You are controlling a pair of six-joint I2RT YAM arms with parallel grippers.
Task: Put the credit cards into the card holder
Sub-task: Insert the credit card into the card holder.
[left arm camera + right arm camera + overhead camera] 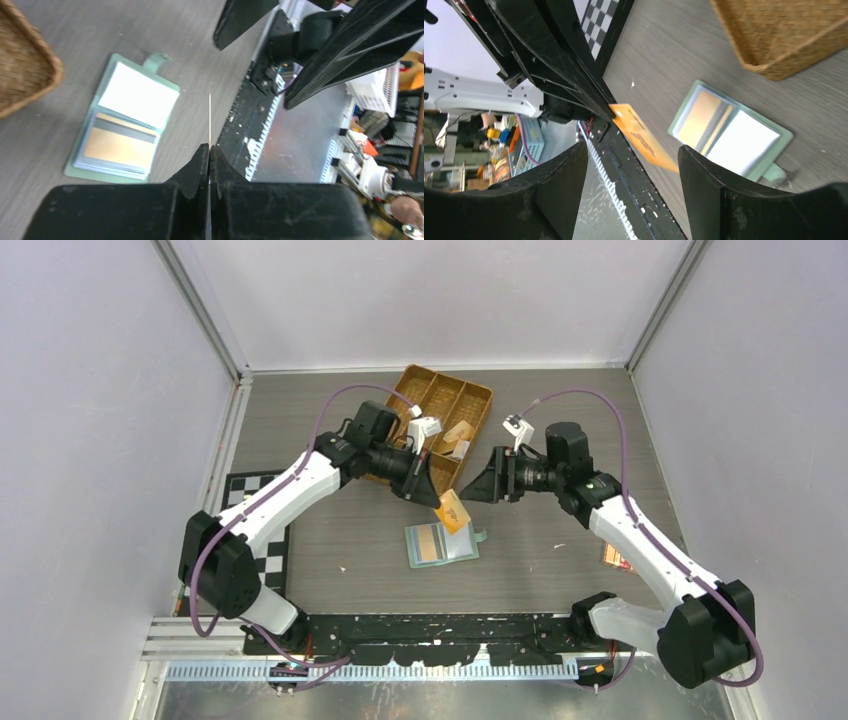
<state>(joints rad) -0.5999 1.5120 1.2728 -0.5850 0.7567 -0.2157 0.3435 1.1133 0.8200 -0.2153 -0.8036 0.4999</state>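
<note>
Top external, left claw (432,497) pinching edge of orange card (453,510), right claw (478,488) spread apart

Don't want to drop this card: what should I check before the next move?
1. Left gripper shut on the orange card: ok.
2. Right gripper open, facing the card: ok.
3. Card holder lying open, pockets up: ok.
4. Free pocket in the holder: cannot tell.
5. Card lined up with a pocket: not ok, it is held tilted in the air.
</note>
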